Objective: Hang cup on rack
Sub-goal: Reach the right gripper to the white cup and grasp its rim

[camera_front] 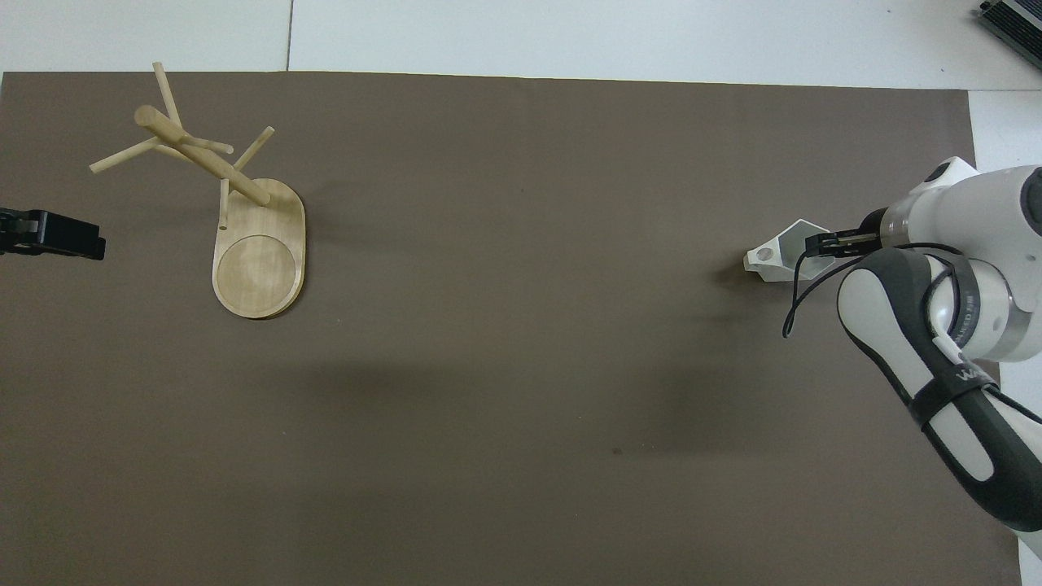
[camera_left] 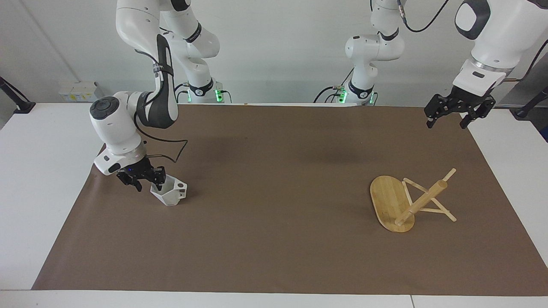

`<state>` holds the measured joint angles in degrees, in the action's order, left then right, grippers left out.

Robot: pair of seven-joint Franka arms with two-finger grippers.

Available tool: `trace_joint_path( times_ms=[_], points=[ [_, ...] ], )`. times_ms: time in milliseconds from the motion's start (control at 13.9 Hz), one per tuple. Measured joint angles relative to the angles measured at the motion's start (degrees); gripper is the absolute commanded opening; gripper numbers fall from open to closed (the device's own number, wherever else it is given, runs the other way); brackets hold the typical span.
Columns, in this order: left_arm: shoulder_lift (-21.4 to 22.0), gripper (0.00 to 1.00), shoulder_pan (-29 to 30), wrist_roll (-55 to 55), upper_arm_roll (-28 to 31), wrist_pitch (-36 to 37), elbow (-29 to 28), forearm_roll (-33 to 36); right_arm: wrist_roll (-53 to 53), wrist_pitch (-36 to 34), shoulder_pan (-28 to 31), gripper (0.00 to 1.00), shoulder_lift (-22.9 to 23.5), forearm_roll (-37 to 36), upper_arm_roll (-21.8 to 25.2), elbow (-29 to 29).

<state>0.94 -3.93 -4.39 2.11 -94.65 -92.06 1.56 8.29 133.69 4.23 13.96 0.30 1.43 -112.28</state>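
The white faceted cup [camera_left: 170,194] sits on the brown mat at the right arm's end of the table, its handle pointing toward the middle. It also shows in the overhead view [camera_front: 777,259]. My right gripper [camera_left: 147,187] is low at the cup, open, with one finger inside the rim and one outside, straddling the wall; it shows in the overhead view [camera_front: 814,244] too. The bamboo rack [camera_left: 421,203] stands on its oval base at the left arm's end, also seen from overhead [camera_front: 203,159]. My left gripper [camera_left: 446,125] waits open in the air, nearer the robots than the rack.
The brown mat [camera_left: 274,239] covers most of the white table. The right arm's elbow and black cable [camera_front: 920,342] hang over the mat's edge beside the cup. The left gripper's tip [camera_front: 81,242] shows beside the rack's base.
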Motion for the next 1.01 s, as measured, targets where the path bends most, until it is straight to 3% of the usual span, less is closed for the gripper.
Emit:
trace_joint_path(
  times_ms=[289, 794, 1010],
  points=[
    [0.0, 1.00, 0.0, 0.0, 0.0, 0.0, 0.0, 0.0, -1.7, 0.0, -0.1, 0.00, 0.0, 0.1, -0.1, 0.0],
    [0.0, 1.00, 0.0, 0.0, 0.0, 0.0, 0.0, 0.0, -2.2, -0.3, -0.3, 0.00, -0.5, 3.0, -0.4, -0.3],
    [0.0, 1.00, 0.0, 0.0, 0.0, 0.0, 0.0, 0.0, -2.2, -4.0, -0.8, 0.00, -1.4, 4.2, -1.7, 1.0]
  ],
)
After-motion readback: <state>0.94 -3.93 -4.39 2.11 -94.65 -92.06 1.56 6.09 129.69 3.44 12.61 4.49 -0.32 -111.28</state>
